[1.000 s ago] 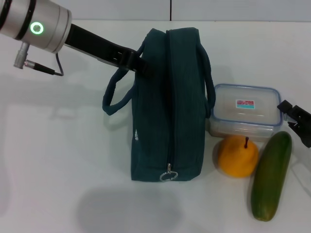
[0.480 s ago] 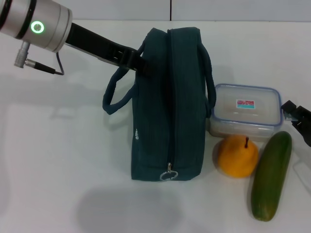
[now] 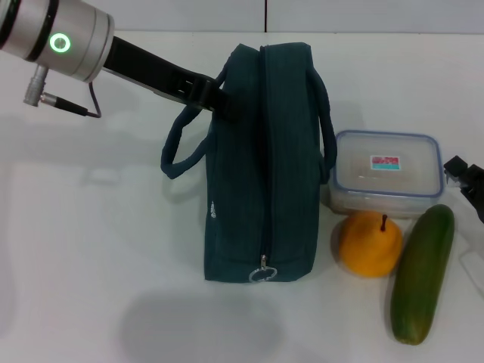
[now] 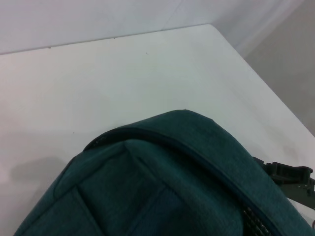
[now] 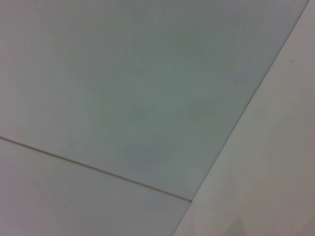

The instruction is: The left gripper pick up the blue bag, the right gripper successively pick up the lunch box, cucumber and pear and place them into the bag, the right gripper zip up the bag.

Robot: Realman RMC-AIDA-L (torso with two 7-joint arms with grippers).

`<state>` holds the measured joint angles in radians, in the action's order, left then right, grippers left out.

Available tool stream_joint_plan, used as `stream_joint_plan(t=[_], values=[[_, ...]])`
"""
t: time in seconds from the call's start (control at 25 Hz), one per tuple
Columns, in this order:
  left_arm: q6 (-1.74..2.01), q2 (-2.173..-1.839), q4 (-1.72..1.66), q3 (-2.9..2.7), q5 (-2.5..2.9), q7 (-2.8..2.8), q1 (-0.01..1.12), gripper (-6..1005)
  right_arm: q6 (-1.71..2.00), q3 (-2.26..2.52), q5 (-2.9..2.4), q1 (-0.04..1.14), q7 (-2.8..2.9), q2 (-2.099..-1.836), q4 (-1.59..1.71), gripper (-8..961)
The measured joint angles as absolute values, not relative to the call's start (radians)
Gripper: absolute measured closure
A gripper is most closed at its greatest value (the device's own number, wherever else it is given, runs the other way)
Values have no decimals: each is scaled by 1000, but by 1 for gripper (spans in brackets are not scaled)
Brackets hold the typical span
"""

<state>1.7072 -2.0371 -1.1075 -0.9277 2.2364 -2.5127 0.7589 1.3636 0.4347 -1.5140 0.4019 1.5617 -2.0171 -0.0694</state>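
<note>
Beside blue bag [image 3: 261, 162]: one lunch box [image 3: 386, 180], one pear [image 3: 369, 243], one cucumber [image 3: 422, 274]. Left gripper [image 3: 214, 98] at bag's far end, right gripper [image 3: 469, 184] at edge; grip: left cannot tell, right on lunch box.

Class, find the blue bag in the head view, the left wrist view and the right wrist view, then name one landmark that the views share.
Head view: the blue bag stands at centre.
Left wrist view: it fills the lower half.
Right wrist view: not in it.
Shared landmark: the white table.
</note>
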Motion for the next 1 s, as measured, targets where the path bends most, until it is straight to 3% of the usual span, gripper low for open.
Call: stream_joint_plan(t=[1.0], values=[[1702, -2037, -1108, -928, 2237, -2500, 762, 942, 1425, 375, -1502, 397, 1627, -2014, -36, 855]])
